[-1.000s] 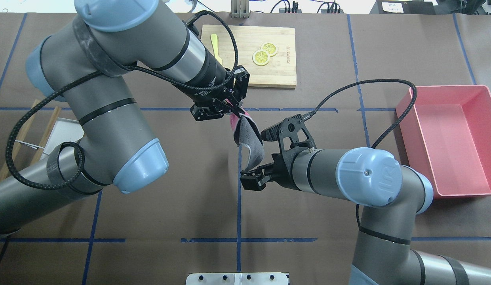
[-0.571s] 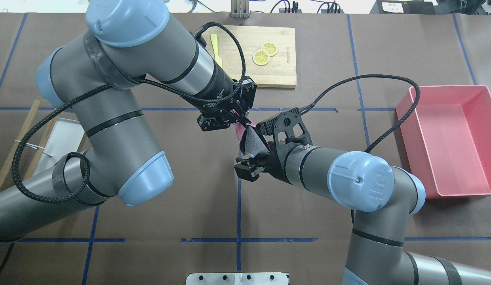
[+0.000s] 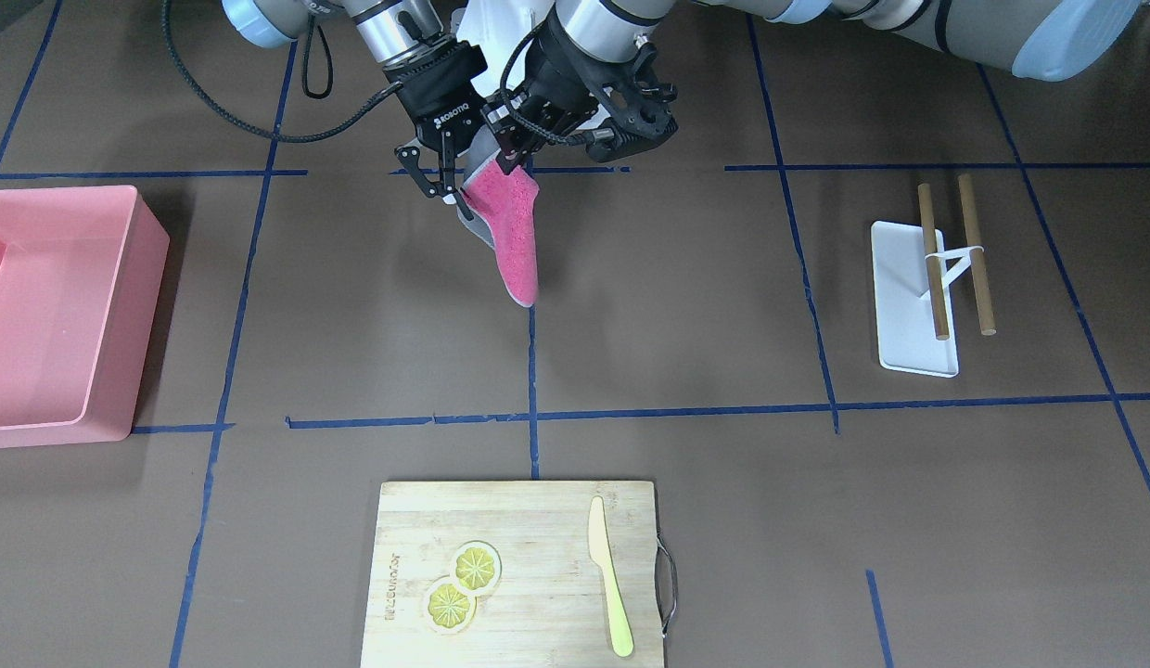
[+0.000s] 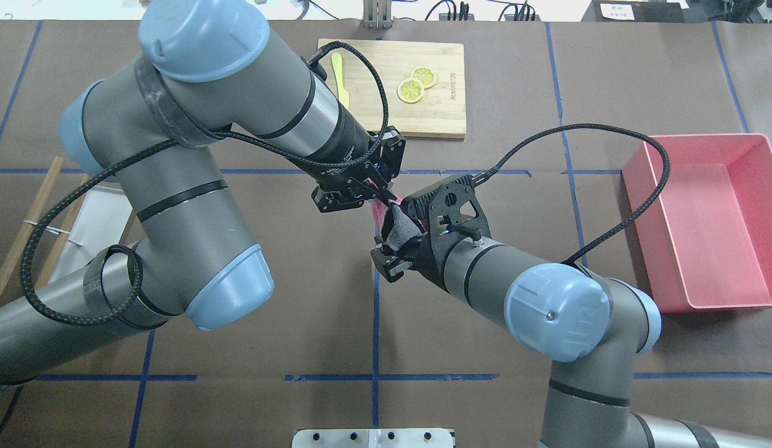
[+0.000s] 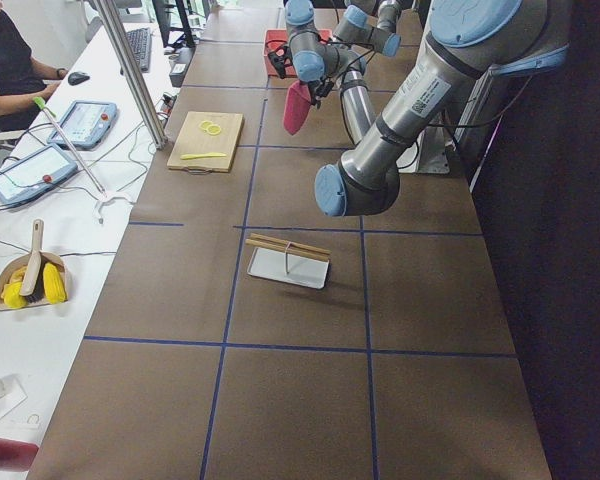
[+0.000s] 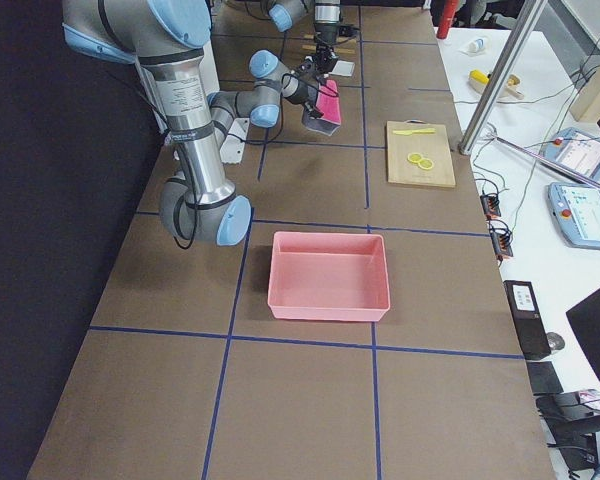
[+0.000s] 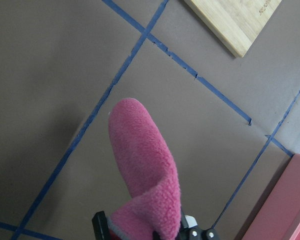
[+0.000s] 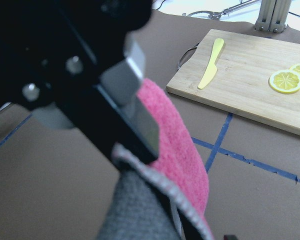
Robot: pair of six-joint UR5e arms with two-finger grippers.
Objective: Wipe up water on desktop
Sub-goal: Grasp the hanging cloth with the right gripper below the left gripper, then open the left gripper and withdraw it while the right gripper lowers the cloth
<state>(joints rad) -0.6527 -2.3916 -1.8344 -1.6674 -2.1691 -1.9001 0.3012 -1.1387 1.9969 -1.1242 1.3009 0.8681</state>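
Cloth (image 3: 510, 232) hangs pink face outward in the front-facing view, on the robot's side of the cutting board (image 3: 538, 520) and above the desktop (image 3: 723, 306), which spreads under and all round that board. You see no puddle on it. The left gripper (image 3: 512, 160) is pinched onto the cloth's top corner. I judge that this lets the fabric dangle clear of the surface so the right gripper (image 3: 447, 190), touching its grey edge, can take a second hold. Count here one cloth, one board carrying two lemon slices (image 3: 476, 563) and one yellow knife (image 3: 607, 575), one pink bin (image 3: 139, 306) off the board's robot-right end, and one white tray (image 3: 895, 297) with two wooden sticks (image 3: 934, 260) off its robot-left end. In the overhead view the two grippers meet nose to nose on the robot's side of the board, with grey fabric bunched between them. The right one's jaws are apart, not pressing the cloth. The side views show only that the cloth hangs off the surface, abreast of the board. The left wrist view shows the rounded free end dangling below its clamped jaws. The right wrist view shows the fabric close up and the board beyond, with its own jaws hidden.
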